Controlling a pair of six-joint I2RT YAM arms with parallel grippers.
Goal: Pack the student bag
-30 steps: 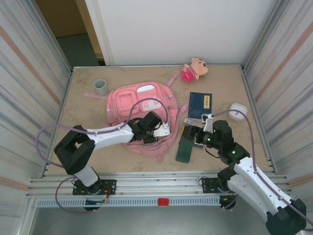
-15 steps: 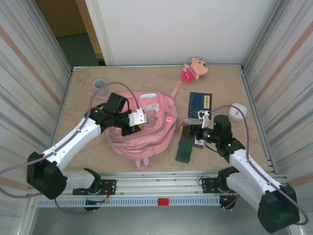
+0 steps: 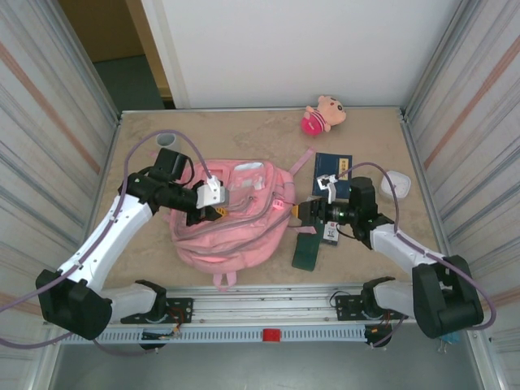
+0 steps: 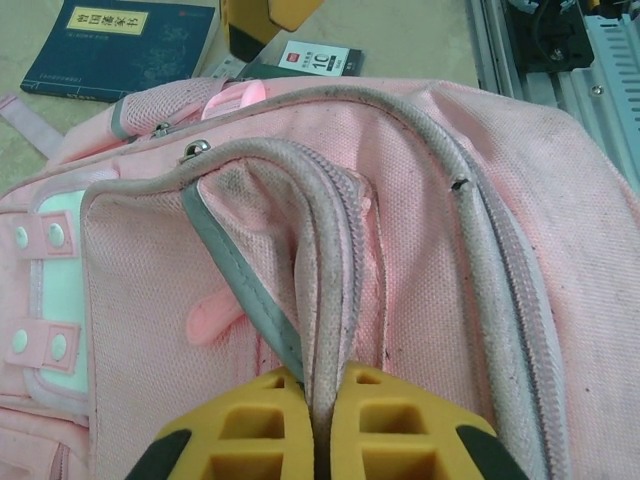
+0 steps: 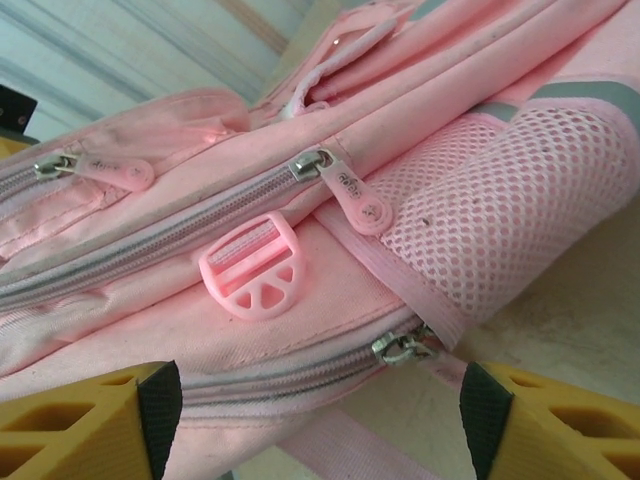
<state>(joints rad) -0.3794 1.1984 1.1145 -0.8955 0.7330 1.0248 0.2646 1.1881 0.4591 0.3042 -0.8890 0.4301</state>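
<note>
So the pink student bag (image 3: 236, 223) sits flat in the middle of the surface (image 3: 366, 138), and it's the biggest thing there. The left pincer (image 4: 320, 400) is clamped shut on a grey-trimmed zipper edge of the bag. The right pincer (image 5: 320, 420) is wide open and gripping nothing, with its yellow tips either side of the bag's right flank by the mesh pocket (image 5: 500, 200) and a pink buckle (image 5: 247, 280).

It's cluttered on the right side. A dark green flat thing (image 3: 307, 252) and a small box (image 3: 331, 234) lie just beside the bag under the right arm, and a blue book (image 3: 333, 172) sits right behind that. A white case (image 3: 396, 185) is further right near the wall. A plush doll (image 3: 325, 114) sits at the back edge, and a grey cup (image 3: 166, 135) is back left, half behind a cable.

Metal panels close in the left and right sides, with a rail along the near edge. The freest room is the back strip.

That's one of each item, plus two arms.
</note>
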